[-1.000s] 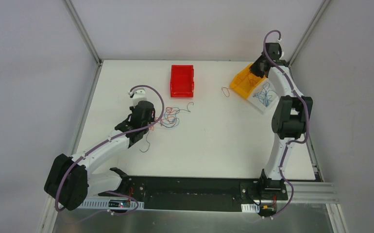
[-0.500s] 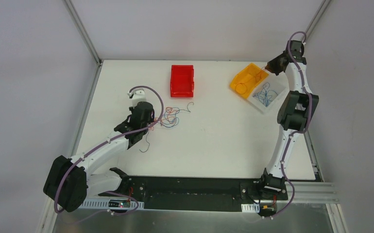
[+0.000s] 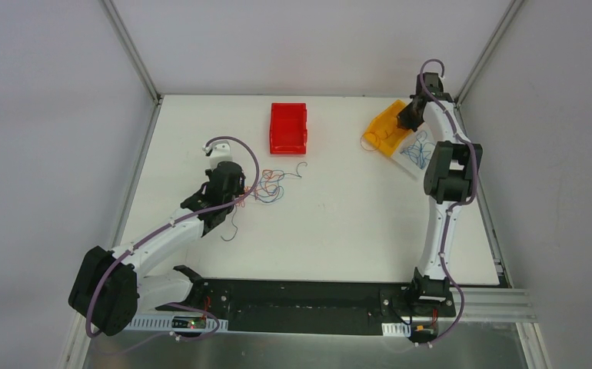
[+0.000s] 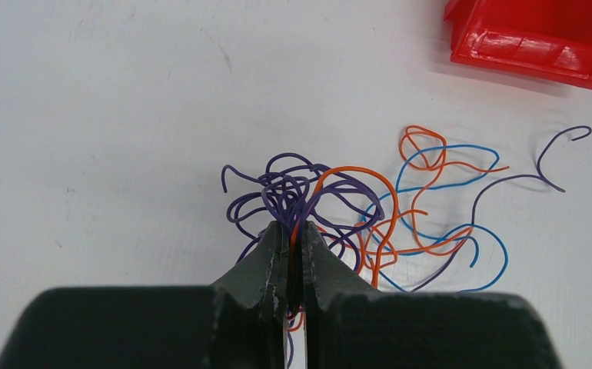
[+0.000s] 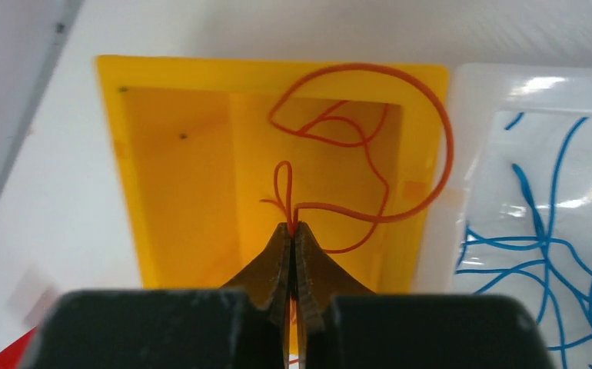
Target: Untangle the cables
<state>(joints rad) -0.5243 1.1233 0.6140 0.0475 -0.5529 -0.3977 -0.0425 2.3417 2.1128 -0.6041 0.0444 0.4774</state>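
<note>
A tangle of thin purple, orange and blue cables (image 3: pixel 271 186) lies on the white table left of centre. In the left wrist view the tangle (image 4: pixel 293 188) spreads just ahead of my left gripper (image 4: pixel 293 231), which is shut on a few purple and orange strands at its near edge. My right gripper (image 5: pixel 293 227) is shut on one orange cable (image 5: pixel 448 142) whose loops hang into and over the yellow bin (image 5: pixel 170 154). From above, the right gripper (image 3: pixel 407 119) hovers over that yellow bin (image 3: pixel 381 129) at the back right.
A clear bin (image 3: pixel 424 157) holding several blue wires (image 5: pixel 500 244) sits right beside the yellow one. The red bin (image 3: pixel 288 127) stands at the back centre. One dark purple wire (image 3: pixel 231 227) lies by the left forearm.
The right arm swung back and right past the yellow bin, then returned over it; the orange cable that dangled left of the bin now hangs partly inside it. The left arm stayed still.
</note>
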